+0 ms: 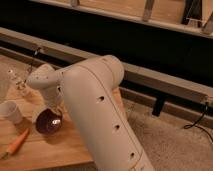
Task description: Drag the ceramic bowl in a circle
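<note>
The ceramic bowl, glossy dark maroon, sits on the wooden table at the left, just right of a small white cup. My white arm bends over the table, and its wrist comes down to the bowl's right rim. The gripper is at that rim, shut on the bowl's edge, and the arm hides most of it.
An orange carrot lies near the table's front left edge. A small clear bottle stands at the back left. A grey rail and a dark wall run behind the table, with carpet floor on the right.
</note>
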Available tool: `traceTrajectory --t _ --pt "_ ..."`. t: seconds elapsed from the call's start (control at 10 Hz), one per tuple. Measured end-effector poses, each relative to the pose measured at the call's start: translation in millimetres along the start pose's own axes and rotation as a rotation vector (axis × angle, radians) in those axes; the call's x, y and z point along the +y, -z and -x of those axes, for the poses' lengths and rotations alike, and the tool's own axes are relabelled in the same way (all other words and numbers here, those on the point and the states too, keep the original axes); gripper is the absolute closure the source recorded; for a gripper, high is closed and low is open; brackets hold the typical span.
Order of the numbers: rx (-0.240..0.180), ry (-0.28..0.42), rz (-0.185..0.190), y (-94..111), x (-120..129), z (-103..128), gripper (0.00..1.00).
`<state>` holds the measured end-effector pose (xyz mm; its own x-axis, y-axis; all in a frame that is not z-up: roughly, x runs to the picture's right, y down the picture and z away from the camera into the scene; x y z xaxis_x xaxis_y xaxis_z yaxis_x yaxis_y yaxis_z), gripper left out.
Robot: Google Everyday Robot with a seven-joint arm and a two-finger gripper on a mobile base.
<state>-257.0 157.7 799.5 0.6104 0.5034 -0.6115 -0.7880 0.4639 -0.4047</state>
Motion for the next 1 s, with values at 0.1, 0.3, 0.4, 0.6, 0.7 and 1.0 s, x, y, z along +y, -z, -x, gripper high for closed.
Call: traceTrajectory --t 0.1,0.3,0.4,0.6,0.7,1.0 --pt "0.000 0.021 0.010 0.4 11.0 -21.3 1.00" --pt "-0.004 0.019 0.005 7.3 13.9 -67.3 1.00" --pt "-0.001 0.010 -0.011 10.4 8.0 -96.3 1.00" --pt "0.016 0.005 -0.042 12.2 2.1 -140.0 1.00" --pt "0.028 0.000 -0.054 12.0 -0.5 -158.1 1.00" --pt "0.069 -0.039 -0.089 6.1 -14.0 -197.4 1.00"
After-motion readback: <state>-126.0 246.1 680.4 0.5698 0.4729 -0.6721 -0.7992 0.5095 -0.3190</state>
